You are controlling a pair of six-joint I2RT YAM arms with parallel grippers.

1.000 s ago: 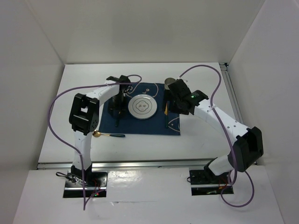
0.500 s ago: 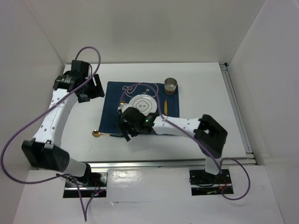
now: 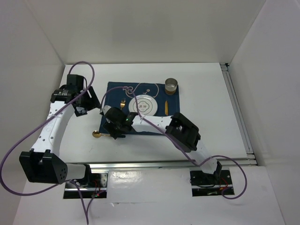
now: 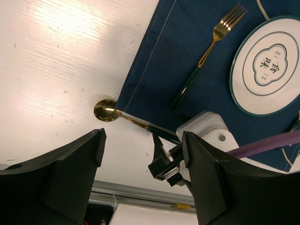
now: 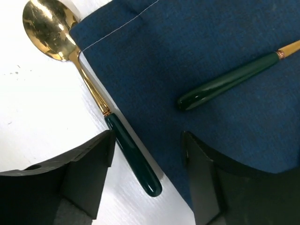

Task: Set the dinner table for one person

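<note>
The dinner table [image 3: 206, 122] is a white top holding a navy mat [image 3: 112, 91]. On the mat are a white plate [image 3: 143, 105], a gold fork [image 3: 123, 103] to its left and a knife [image 3: 165, 106] to its right. A gold spoon [image 3: 99, 135] with a dark green handle lies off the mat's front left corner. My right gripper [image 3: 114, 129] is open and low over the spoon; the handle [image 5: 133, 157] lies between its fingers [image 5: 89, 178]. My left gripper [image 3: 86, 104] is open and empty, above the table left of the mat.
A metal cup [image 3: 172, 86] stands at the mat's far right corner. The silver front rail [image 3: 154, 164] runs just behind the arm bases. The fork handle [image 5: 225, 84] lies on the mat close to my right gripper. White walls enclose the table.
My right arm has swung from the knife side across the mat to the spoon at the front left. My left arm has pulled back off the mat, leaving the fork beside the plate.
</note>
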